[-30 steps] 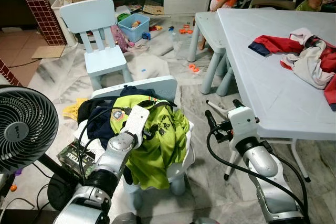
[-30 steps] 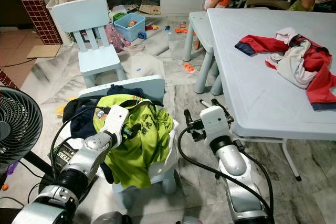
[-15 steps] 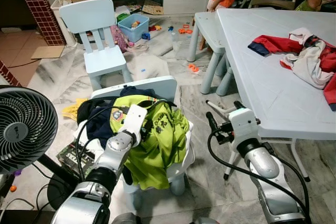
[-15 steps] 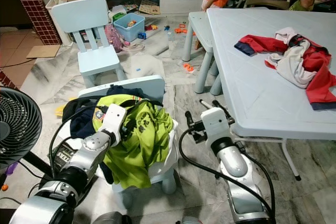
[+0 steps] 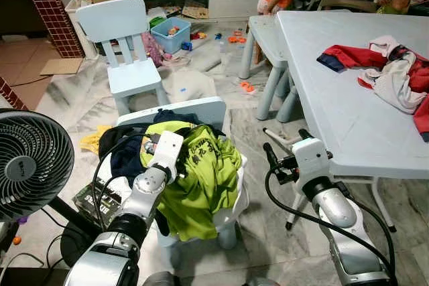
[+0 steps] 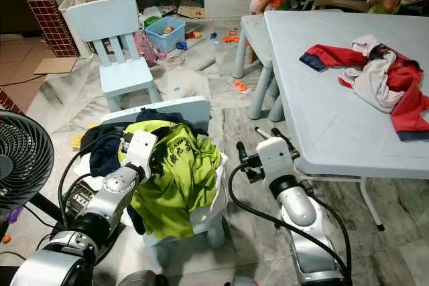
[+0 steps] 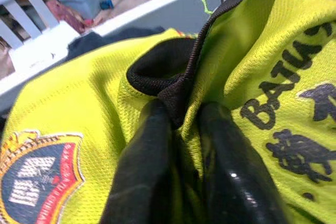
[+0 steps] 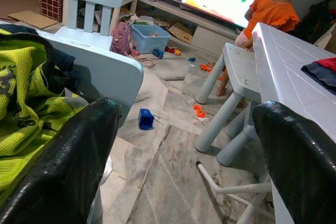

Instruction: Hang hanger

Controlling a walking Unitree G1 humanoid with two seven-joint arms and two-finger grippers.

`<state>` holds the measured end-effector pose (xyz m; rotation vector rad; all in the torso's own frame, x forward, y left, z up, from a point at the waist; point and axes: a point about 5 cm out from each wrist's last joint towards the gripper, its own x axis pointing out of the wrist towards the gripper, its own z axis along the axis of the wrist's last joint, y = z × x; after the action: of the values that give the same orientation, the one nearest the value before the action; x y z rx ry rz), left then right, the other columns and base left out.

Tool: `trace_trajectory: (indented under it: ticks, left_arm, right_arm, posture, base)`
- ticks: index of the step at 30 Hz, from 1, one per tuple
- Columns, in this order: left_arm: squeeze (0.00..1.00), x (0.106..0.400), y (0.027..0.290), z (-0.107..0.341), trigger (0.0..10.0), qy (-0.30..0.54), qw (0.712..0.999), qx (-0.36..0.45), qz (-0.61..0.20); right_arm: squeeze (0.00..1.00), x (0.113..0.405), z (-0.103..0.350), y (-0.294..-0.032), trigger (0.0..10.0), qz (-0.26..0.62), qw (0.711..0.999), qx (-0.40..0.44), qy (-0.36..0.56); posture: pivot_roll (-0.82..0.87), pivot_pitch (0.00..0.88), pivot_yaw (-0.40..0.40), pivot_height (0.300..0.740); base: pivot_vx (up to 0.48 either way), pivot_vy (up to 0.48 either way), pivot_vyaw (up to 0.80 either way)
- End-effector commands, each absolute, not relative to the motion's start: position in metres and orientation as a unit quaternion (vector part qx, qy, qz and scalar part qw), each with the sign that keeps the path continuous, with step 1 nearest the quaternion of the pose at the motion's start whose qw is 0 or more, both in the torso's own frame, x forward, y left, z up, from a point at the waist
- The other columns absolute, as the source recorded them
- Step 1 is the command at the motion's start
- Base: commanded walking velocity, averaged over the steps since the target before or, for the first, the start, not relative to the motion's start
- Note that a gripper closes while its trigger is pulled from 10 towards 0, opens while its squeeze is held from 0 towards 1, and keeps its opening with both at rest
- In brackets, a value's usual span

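Here the left gripper point(image 7: 178, 129) pinches the lime shirt point(image 5: 201, 179) by its black collar on the near chair point(image 5: 201, 108). The right gripper point(image 8: 184, 156) waits, fingers spread. The thin fold could slip free if tugged.

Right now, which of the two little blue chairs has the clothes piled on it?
The nearer chair, draped with the yellow-green shirt the left gripper pinches; the farther chair is bare.
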<state>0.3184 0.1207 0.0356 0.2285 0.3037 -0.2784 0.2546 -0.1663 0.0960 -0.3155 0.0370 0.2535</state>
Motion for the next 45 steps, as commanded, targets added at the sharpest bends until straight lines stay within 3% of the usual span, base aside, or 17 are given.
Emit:
trace_trajectory:
  ticks: [1, 13, 21, 22, 23, 24, 25, 26, 27, 40, 45]
  left_arm:
    - [0.0, 0.323, 0.123, 0.044, 0.0, 0.128, 0.977, 0.116, -0.127]
    - [0.0, 0.306, 0.126, 0.076, 0.0, 0.005, 0.975, 0.19, -0.114]
    - [0.0, 0.275, 0.14, 0.065, 0.0, 0.027, 0.968, 0.23, -0.099]
    - [0.0, 0.271, 0.142, 0.06, 0.8, 0.044, 0.967, 0.229, -0.099]
    - [0.0, 0.269, 0.144, 0.057, 0.8, 0.055, 0.967, 0.228, -0.099]
    - [0.0, 0.261, 0.149, 0.047, 8.5, 0.092, 0.966, 0.222, -0.095]
    - [0.0, 0.256, 0.152, 0.043, 10.0, 0.111, 0.963, 0.223, -0.102]
    - [0.0, 0.255, 0.152, 0.041, 10.0, 0.118, 0.962, 0.22, -0.111]
    - [1.0, 0.253, 0.153, 0.04, 10.0, 0.123, 0.963, 0.217, -0.103]
    - [1.0, 0.24, 0.165, 0.061, 10.0, 0.022, 0.938, 0.335, -0.083]
    - [1.0, 0.235, 0.162, 0.066, 10.0, 0.007, 0.937, 0.337, -0.09]
  right_arm:
    - [0.0, 0.256, 0.101, -0.164, 10.0, 0.129, 0.978, -0.161, 0.007]
    - [0.0, 0.256, 0.099, -0.162, 10.0, 0.131, 0.979, -0.158, 0.007]
    - [0.0, 0.259, 0.099, -0.162, 10.0, 0.134, 0.978, -0.158, 0.006]
    - [0.0, 0.259, 0.099, -0.162, 10.0, 0.134, 0.978, -0.158, 0.006]
    - [0.0, 0.259, 0.099, -0.162, 10.0, 0.134, 0.978, -0.159, 0.006]
    - [0.0, 0.258, 0.099, -0.162, 10.0, 0.134, 0.978, -0.159, 0.007]
    - [0.0, 0.258, 0.098, -0.162, 10.0, 0.135, 0.978, -0.159, 0.008]
    - [0.0, 0.257, 0.097, -0.162, 10.0, 0.136, 0.978, -0.159, 0.009]
    - [0.0, 0.257, 0.096, -0.162, 10.0, 0.137, 0.978, -0.159, 0.01]
    - [0.0, 0.26, 0.096, -0.158, 10.0, 0.146, 0.976, -0.16, 0.008]
    - [0.0, 0.262, 0.096, -0.155, 10.0, 0.151, 0.976, -0.159, 0.007]
  posture:
    - [-0.09, 0.0, -0.008, 0.74]
    - [-0.07, 0.0, -0.006, 0.74]
    - [-0.05, 0.0, -0.01, 0.74]
    - [-0.05, 0.0, -0.01, 0.74]
    - [-0.05, 0.0, -0.01, 0.74]
    - [-0.05, 0.0, -0.012, 0.74]
    - [-0.05, 0.0, -0.016, 0.74]
    - [-0.05, 0.0, -0.016, 0.74]
    - [-0.05, 0.0, -0.018, 0.74]
    - [-0.03, 0.0, -0.032, 0.74]
    - [-0.02, 0.0, -0.036, 0.74]
  base:
    - [0.0, 0.0, 0.0]
    - [0.0, 0.0, 0.0]
    - [0.0, 0.0, 0.0]
    - [0.0, 0.0, 0.0]
    - [0.0, 0.0, 0.0]
    - [0.0, 0.0, 0.0]
    - [0.0, 0.0, 0.0]
    - [0.0, 0.0, 0.0]
    - [0.0, 0.0, 0.0]
    - [0.0, 0.0, 0.0]
    - [0.0, 0.0, 0.0]
